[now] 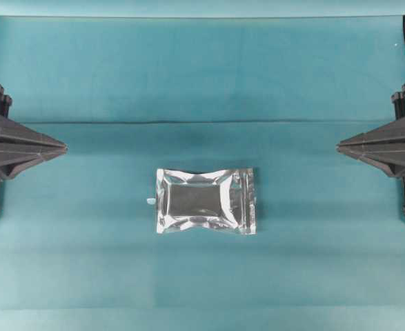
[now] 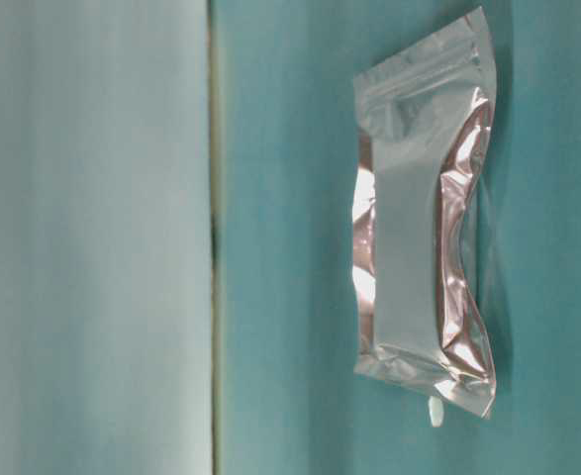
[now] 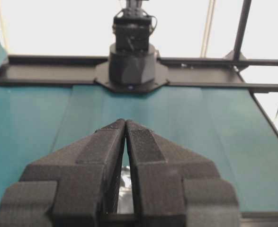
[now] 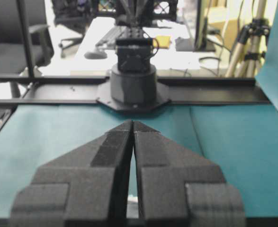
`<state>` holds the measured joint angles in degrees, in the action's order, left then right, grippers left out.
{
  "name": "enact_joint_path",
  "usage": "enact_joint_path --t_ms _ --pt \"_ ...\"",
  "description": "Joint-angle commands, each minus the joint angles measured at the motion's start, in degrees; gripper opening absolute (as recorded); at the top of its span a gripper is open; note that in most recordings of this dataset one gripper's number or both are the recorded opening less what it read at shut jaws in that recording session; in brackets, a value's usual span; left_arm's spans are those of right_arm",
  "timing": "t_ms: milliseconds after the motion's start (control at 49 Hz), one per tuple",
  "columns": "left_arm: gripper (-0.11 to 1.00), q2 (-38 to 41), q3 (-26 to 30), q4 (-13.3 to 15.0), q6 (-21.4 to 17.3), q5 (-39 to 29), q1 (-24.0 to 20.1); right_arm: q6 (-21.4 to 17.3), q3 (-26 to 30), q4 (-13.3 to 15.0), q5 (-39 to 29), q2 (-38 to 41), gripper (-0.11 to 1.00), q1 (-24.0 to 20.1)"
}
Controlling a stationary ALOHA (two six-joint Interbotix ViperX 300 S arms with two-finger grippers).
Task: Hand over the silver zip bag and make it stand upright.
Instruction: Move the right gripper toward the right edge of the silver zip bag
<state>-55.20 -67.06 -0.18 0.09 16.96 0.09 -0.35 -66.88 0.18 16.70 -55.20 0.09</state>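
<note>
The silver zip bag [image 1: 205,201] lies flat on the teal cloth near the middle of the table, crinkly foil with its zip strip at the right end. The table-level view shows the bag [image 2: 424,262] alone, with no gripper touching it. My left gripper [image 1: 64,147] hangs at the left edge, shut, tips together and holding nothing, well left of the bag. My right gripper [image 1: 339,146] mirrors it at the right edge, also shut and empty. In the left wrist view a sliver of the bag [image 3: 126,194] shows through the slit behind the closed tips [image 3: 125,122]. The right wrist view shows closed tips [image 4: 132,122].
A tiny white scrap [image 1: 150,200] lies just left of the bag, seen too as a scrap [image 2: 435,412] in the table-level view. A fold line [image 1: 202,123] crosses the cloth behind the bag. Each wrist view faces the opposite arm's black base [image 3: 131,61].
</note>
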Motion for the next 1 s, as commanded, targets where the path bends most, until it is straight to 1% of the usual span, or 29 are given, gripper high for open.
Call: enact_joint_path --t_ms 0,41,102,163,245,327,347,449,551,674,694,735,796,878,919,980 --pt "0.14 2.5 1.4 -0.7 0.4 0.3 1.1 -0.4 0.4 -0.9 -0.1 1.0 0.15 0.2" --pt "0.12 3.5 1.8 -0.8 0.3 0.4 1.5 -1.1 0.9 -2.5 -1.1 1.7 0.14 0.1" --pt "0.02 5.2 2.5 -0.8 0.2 0.4 1.7 -3.3 1.8 -5.8 -4.1 3.3 0.08 0.3" --pt "-0.04 6.9 3.0 -0.8 -0.2 0.3 1.7 -5.9 3.0 -8.3 -7.6 5.3 0.03 0.4" --pt "-0.08 8.8 3.8 -0.8 -0.5 0.0 1.7 -9.5 4.5 -10.3 -11.5 8.2 0.0 0.4" --pt "-0.08 11.0 4.6 -0.8 -0.5 -0.1 1.7 -13.3 6.1 -11.0 -14.3 11.0 0.0 0.4" --pt "-0.08 11.5 4.7 -0.8 -0.5 -0.2 1.7 -14.9 6.5 -11.3 -15.0 12.0 0.0 0.4" --pt "-0.08 14.2 5.5 -0.9 -0.6 -1.0 1.7 -20.8 7.4 -11.7 -16.3 15.4 0.0 0.4" --pt "-0.08 16.2 6.5 -1.0 -0.7 -2.2 1.6 -28.1 7.6 -12.1 -16.3 18.5 0.0 0.8" --pt "-0.08 17.5 7.2 -1.0 -0.7 -3.3 1.4 -38.1 7.6 -14.0 -16.3 22.0 0.0 1.6" --pt "-0.08 17.7 7.3 -1.0 -0.7 -3.5 1.4 -40.3 7.6 -14.0 -16.3 22.9 0.0 1.7" --pt "-0.08 17.8 7.5 -1.0 -0.7 -3.7 1.4 -43.0 7.5 -14.0 -16.3 24.1 0.0 1.6" --pt "-0.08 17.9 7.6 -1.0 -0.7 -4.1 1.4 -46.5 7.4 -14.0 -16.0 25.8 0.02 1.3" --pt "-0.08 18.0 7.9 -1.0 -0.7 -4.7 1.4 -50.0 7.3 -14.0 -14.7 28.6 0.07 1.2" --pt "-0.08 18.1 7.9 -1.0 -0.7 -4.9 1.4 -51.5 7.3 -14.0 -13.4 30.0 0.11 1.1" --pt "-0.08 18.1 7.9 -1.0 -0.7 -5.4 1.4 -53.4 7.5 -14.0 -11.5 32.4 0.2 1.1"
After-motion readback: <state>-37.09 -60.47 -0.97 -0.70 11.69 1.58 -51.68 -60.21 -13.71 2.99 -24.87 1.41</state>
